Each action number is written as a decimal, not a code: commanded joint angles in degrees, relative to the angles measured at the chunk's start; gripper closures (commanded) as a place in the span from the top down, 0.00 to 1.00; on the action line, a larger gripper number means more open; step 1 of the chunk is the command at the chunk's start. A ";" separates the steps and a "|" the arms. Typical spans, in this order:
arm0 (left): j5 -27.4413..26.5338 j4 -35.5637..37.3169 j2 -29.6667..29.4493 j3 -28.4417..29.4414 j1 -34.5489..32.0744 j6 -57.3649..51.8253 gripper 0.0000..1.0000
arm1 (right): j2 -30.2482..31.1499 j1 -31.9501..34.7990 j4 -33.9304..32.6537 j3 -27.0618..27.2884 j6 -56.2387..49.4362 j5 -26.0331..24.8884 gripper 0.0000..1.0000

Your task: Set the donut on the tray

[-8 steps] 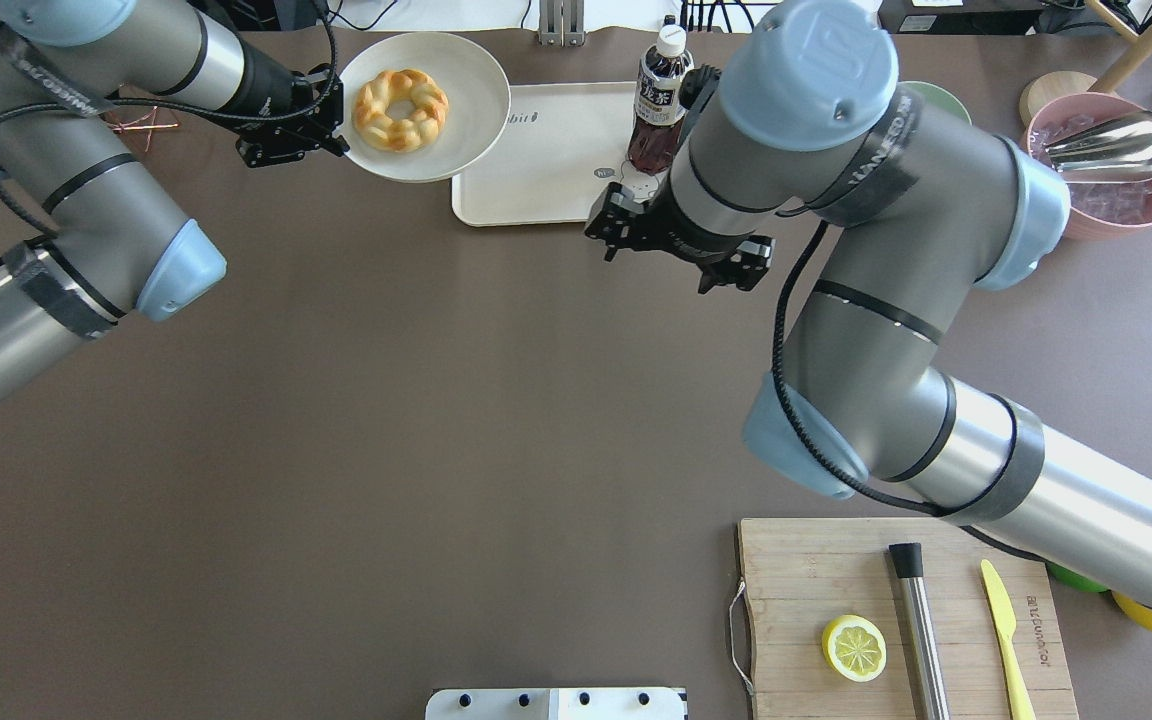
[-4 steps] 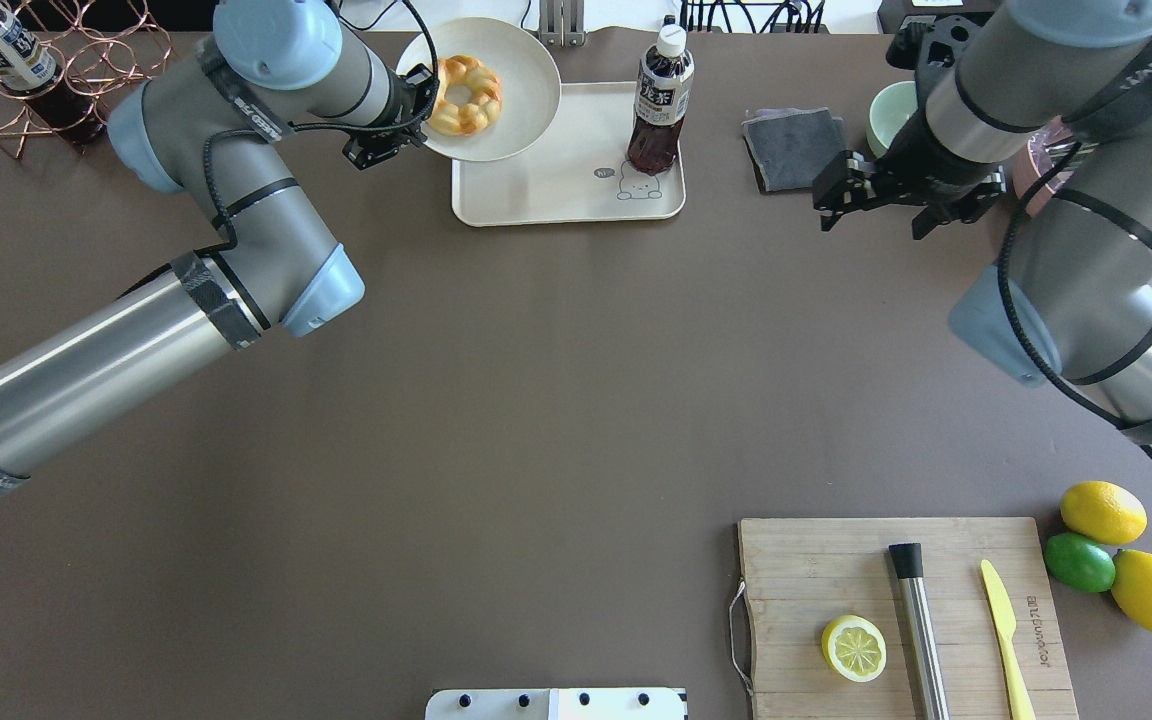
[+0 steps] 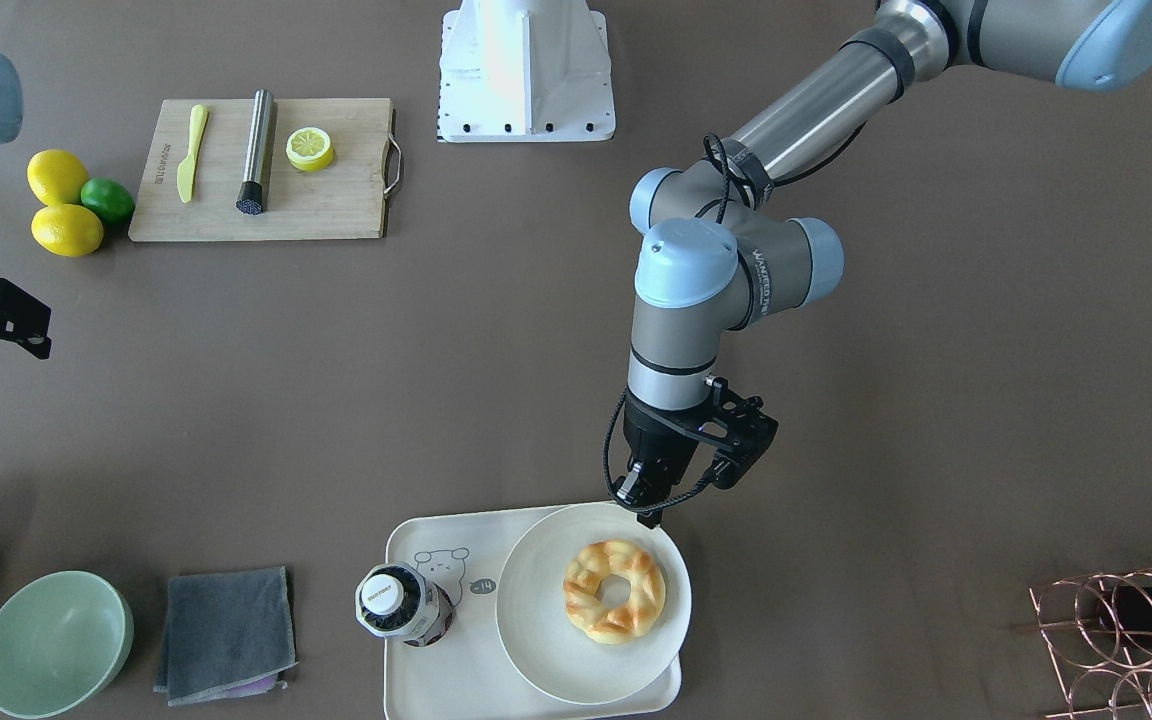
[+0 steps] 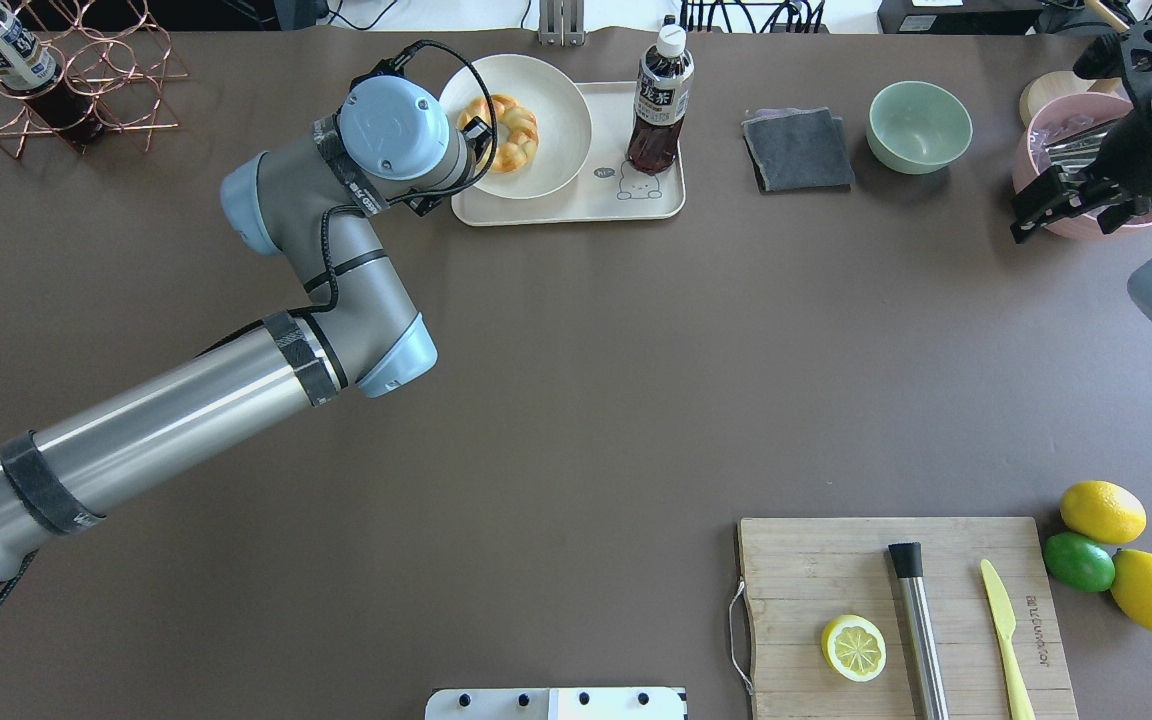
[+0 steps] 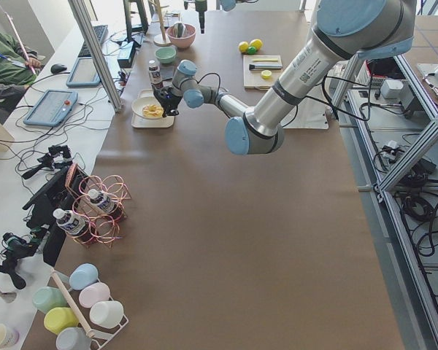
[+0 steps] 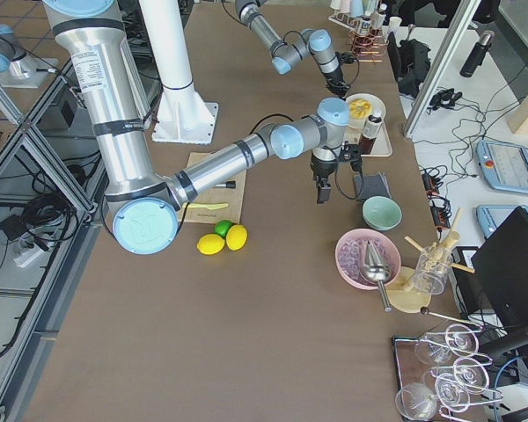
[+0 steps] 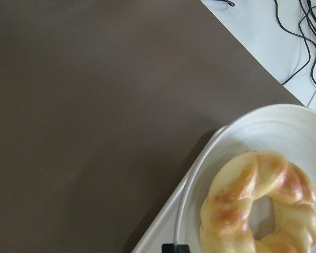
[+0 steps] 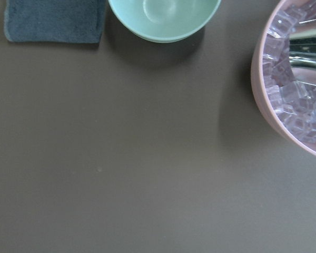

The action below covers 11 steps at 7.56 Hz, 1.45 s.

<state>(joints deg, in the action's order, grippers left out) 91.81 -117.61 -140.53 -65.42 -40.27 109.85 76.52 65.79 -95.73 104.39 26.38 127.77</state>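
- front-facing: donut [image 3: 615, 590] lies on the plate [image 3: 536, 640], and the plate sits on the tray [image 3: 436, 690] just beside the bottle [image 3: 391, 600]. plate rim overhangs the tray edge on the robot's left. left gripper [image 3: 641, 508] is at the plate rim nearest the robot, fingers close together on it, looks clamped. my read: placing nearly done, what's left is to let go & back off.
- overhead: left wrist covers its gripper & part of the donut, so no view of the grip here. right gripper [image 4: 1066, 205] is well apart from the tray, fingers apart, holding nothing.
- 2 side views: all too small to tell if the plate rests flat or hangs just above the tray.
- left wrist: donut on plate, tray corner beneath. both dark fingertips [image 7: 175, 247] at the bottom edge, close together on the plate rim, cut off.
- right wrist: only green bowl [image 8: 163, 21], cloth [image 8: 52, 21] & pink bowl [image 8: 268, 105] w/ ice; no fingers in frame.
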 commanded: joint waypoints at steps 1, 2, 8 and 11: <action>-4.27 0.01 -2.73 2.31 2.12 4.21 0.77 | 3.72 3.29 0.02 -0.23 -7.39 1.34 1.00; -4.35 0.01 -2.74 1.88 2.47 1.97 0.98 | 3.72 3.91 0.02 -0.23 -7.74 1.42 1.00; 21.21 9.71 30.42 -35.84 -10.51 -40.11 0.98 | 6.35 14.35 -0.07 -6.28 -21.16 2.04 1.00; 33.30 14.60 45.12 -39.18 -28.04 -80.71 0.98 | 10.92 21.03 -0.07 -7.97 -34.44 1.87 1.00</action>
<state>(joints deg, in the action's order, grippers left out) 116.74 -104.70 -103.69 -104.06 -57.22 52.70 84.92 83.13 -95.80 97.15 -1.50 129.73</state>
